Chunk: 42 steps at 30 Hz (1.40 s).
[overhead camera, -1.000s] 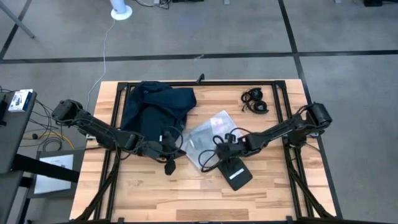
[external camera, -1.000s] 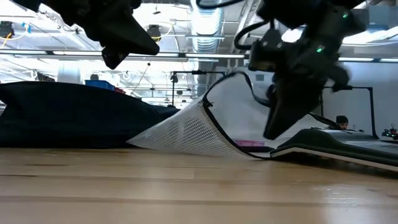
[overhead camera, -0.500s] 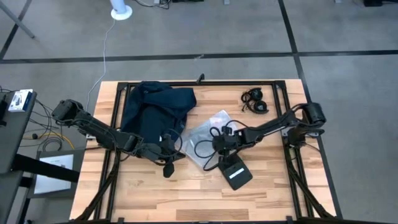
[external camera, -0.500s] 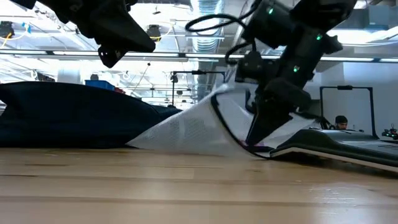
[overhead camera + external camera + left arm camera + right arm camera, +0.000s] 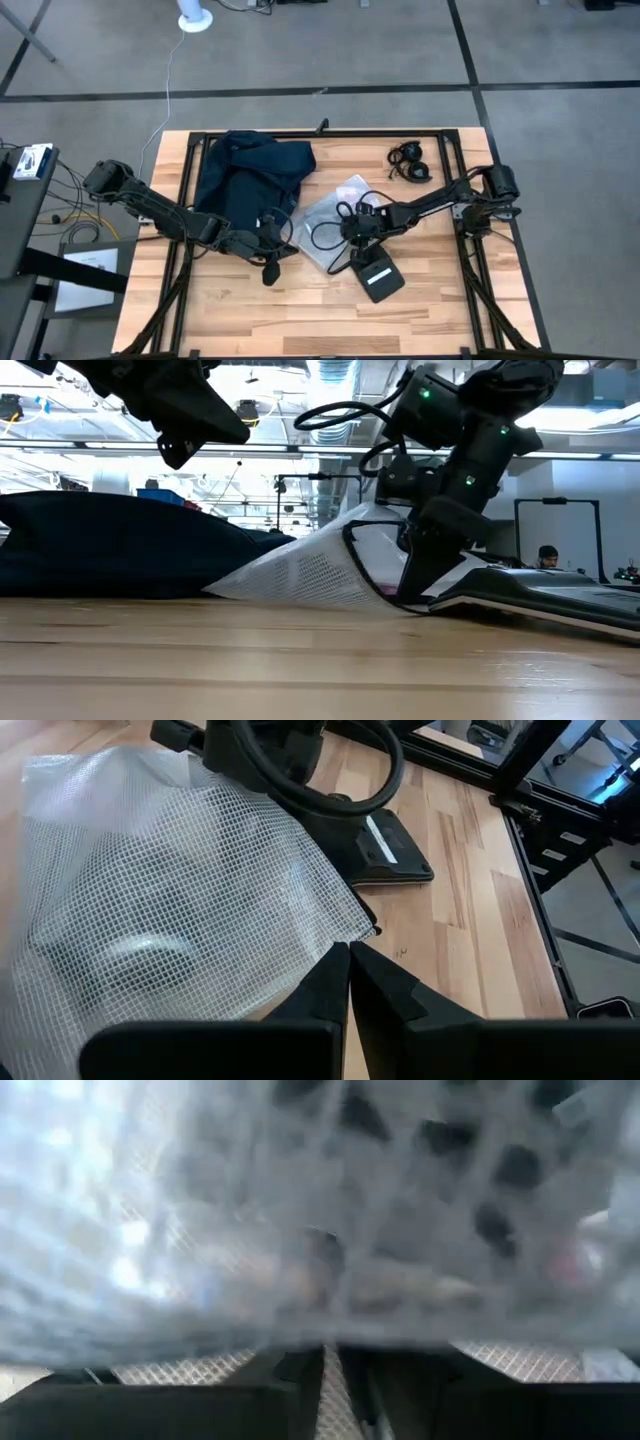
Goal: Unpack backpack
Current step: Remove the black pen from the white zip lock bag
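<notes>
Taking the clear mesh bag (image 5: pixel 335 215) at the middle of the worktop (image 5: pixel 300 310) as landmark: nearest the front edge, a flat black pouch (image 5: pixel 376 278) with a white label lies just beside the bag's front corner. The left gripper (image 5: pixel 349 982) hangs above the bag's left side, jaws pressed together on nothing. The right gripper (image 5: pixel 357 232) reaches into the bag's open mouth. Behind and to its left lies the backpack (image 5: pixel 245 175), slumped.

My right claw (image 5: pixel 352 237) has slid left across the mesh bag (image 5: pixel 333 205), away from the black pouch (image 5: pixel 376 277), and my elbow has drawn in.
</notes>
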Each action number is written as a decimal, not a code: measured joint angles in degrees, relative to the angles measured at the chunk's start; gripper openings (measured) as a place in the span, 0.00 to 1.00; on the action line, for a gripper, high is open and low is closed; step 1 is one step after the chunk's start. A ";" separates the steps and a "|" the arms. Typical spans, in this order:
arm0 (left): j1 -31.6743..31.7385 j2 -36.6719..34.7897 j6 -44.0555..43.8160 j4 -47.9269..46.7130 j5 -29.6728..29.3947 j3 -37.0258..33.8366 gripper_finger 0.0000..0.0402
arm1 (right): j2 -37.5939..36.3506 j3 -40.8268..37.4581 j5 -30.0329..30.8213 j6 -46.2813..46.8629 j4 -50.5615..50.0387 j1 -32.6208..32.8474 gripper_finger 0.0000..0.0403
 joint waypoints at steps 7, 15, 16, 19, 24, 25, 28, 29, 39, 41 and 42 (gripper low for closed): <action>0.00 0.00 -0.23 -0.02 -0.02 0.00 0.00 | -1.74 -0.16 0.22 5.52 -3.22 3.09 0.02; 0.00 0.00 0.69 -0.04 -0.07 0.00 0.00 | -11.38 3.50 -5.89 12.89 -13.92 6.25 0.01; 0.00 0.00 0.93 -0.03 -0.07 0.00 0.00 | -12.25 4.41 -7.01 13.70 -16.35 6.76 0.01; 0.02 0.00 1.23 -0.07 -0.31 0.00 0.00 | -14.46 7.86 -11.29 16.43 -24.86 8.17 0.01; 0.03 0.00 1.95 -0.04 -0.59 0.00 0.00 | -15.30 11.57 -18.77 18.66 -38.85 12.04 0.01; 0.05 0.00 1.95 -0.04 -0.63 0.00 0.00 | -15.53 12.38 -20.10 19.18 -41.09 13.21 0.01; 0.07 0.00 1.95 -0.04 -0.63 0.00 0.00 | -16.24 13.99 -21.14 22.94 -50.57 16.29 0.01; 0.07 0.00 1.95 -0.06 -0.63 0.00 0.00 | -16.63 14.01 -21.06 24.60 -53.57 17.04 0.01; 0.09 -0.02 1.95 0.84 -0.61 0.00 0.00 | -26.61 12.52 -0.93 43.50 -72.31 14.94 0.02; 0.09 -0.02 2.05 1.19 -0.60 0.00 0.00 | -28.59 9.52 0.42 43.53 -70.88 10.82 0.02; 0.09 -0.02 2.23 1.53 -0.61 0.00 0.00 | -29.48 7.70 0.91 43.09 -70.03 8.28 0.02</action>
